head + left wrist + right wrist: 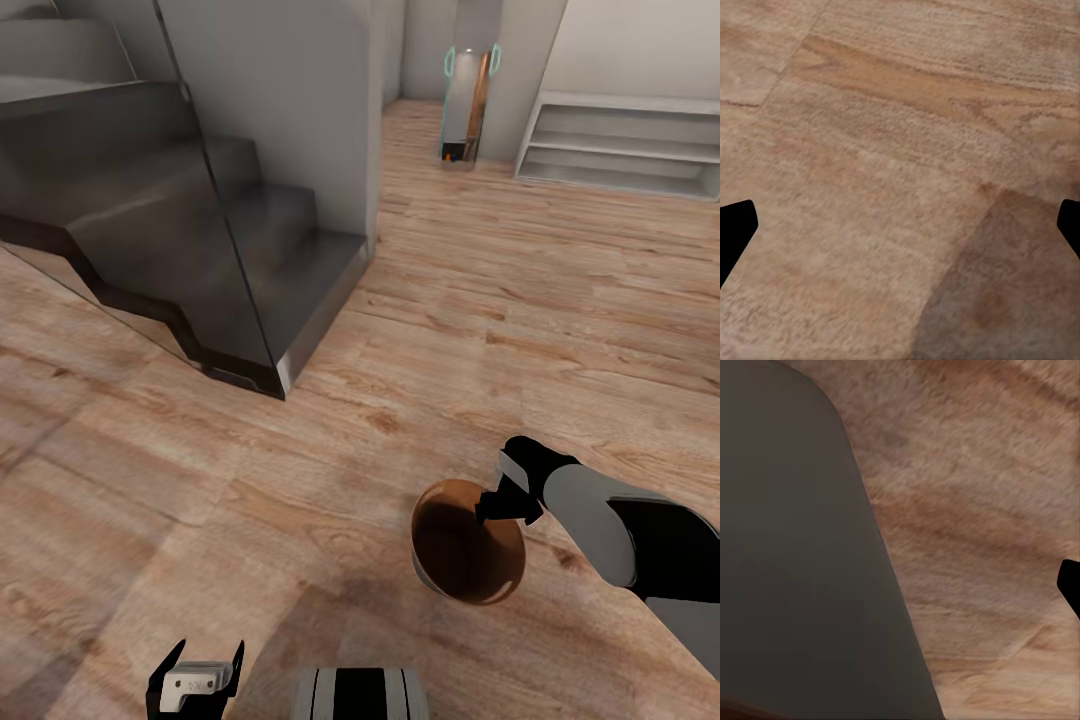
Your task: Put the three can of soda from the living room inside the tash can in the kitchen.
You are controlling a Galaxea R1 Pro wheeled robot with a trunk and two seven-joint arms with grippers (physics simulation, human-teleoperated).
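Head view: the left pincer (196,683) was held low, its fingers apart and nothing between them. The right pincer (500,507), state not discernible, was gripping the tash can (467,543) rim, the can still resting on the floor. The staircase (180,220) was seen beyond.

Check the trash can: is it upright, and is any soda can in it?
Upright: the trash can stands on the wood floor, mouth up. No orange can shows in its visible brown interior.

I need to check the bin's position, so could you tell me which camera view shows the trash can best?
The head view: the trash can shows whole from above on the wood floor, brown inside, with the right gripper at its rim. The right wrist view gives a close grey wall, apparently its outside. The left wrist view shows floor.
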